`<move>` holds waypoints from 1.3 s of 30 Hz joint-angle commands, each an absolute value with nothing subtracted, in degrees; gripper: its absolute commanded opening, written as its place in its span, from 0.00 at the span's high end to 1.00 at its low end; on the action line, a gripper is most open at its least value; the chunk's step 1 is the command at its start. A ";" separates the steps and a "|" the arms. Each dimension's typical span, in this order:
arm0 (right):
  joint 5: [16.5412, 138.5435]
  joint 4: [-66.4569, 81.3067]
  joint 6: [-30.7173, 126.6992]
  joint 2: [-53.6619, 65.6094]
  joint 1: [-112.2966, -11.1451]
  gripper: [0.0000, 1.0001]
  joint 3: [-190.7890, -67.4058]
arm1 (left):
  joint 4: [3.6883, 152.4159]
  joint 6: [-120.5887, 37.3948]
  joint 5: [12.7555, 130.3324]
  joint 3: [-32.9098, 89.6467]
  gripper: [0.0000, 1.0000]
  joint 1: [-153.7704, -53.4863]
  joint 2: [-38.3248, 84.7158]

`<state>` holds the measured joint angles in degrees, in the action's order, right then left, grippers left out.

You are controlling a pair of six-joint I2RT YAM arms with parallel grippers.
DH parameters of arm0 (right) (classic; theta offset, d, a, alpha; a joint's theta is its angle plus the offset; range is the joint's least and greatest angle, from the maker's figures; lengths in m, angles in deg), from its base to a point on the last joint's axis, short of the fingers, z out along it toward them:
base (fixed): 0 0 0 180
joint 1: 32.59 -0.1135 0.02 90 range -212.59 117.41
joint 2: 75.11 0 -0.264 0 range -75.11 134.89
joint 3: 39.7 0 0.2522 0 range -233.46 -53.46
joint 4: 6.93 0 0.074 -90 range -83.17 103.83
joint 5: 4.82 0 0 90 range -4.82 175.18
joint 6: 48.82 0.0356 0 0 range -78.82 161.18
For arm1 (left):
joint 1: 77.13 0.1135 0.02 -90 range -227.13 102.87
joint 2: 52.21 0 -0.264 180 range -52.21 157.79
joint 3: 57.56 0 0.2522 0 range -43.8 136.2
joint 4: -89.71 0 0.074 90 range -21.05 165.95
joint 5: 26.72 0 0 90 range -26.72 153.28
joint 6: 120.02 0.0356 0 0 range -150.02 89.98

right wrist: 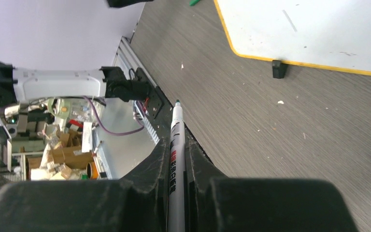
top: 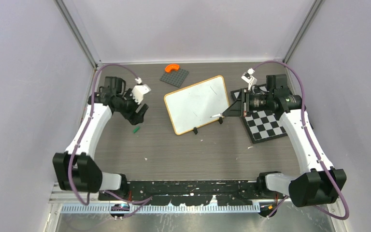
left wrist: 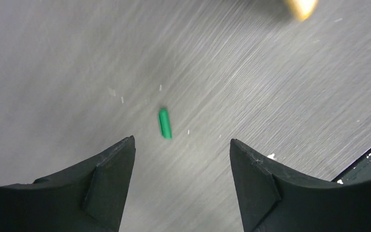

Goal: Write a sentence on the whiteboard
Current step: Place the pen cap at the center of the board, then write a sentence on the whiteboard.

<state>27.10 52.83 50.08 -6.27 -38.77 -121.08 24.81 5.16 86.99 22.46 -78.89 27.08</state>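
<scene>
Whiteboard [top: 197, 104] lies tilted on the desk [top: 174, 154], just left of the right pincer [top: 233, 109], which pinches a marker [right wrist: 176, 126], tip near its right edge. Left pincer [left wrist: 182, 145], spread, hangs over a green cap [left wrist: 164, 123].

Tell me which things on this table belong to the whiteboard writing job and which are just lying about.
Job: whiteboard; marker in the right end effector; green cap, likely the marker's.
Lying about: checkerboard; grey plate with orange arch.
</scene>
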 commanded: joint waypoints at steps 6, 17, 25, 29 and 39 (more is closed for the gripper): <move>26.08 52.80 48.53 -5.94 -27.57 1.00 -123.70 | 17.68 27.00 85.67 29.69 0.27 -110.43 19.36; 26.67 44.36 54.59 -4.81 -14.47 1.00 -124.75 | 13.16 53.48 80.37 49.65 0.36 -129.18 51.38; 24.92 41.55 54.81 -4.37 -10.88 1.00 -122.84 | 12.48 60.03 77.57 57.60 0.45 -131.78 65.34; 22.70 39.93 56.26 -4.31 -9.35 1.00 -122.55 | 13.93 63.17 73.68 56.67 0.49 -131.25 68.21; 21.81 39.78 55.94 -4.24 -8.91 1.00 -121.77 | 15.12 65.23 69.53 56.13 0.56 -129.69 70.98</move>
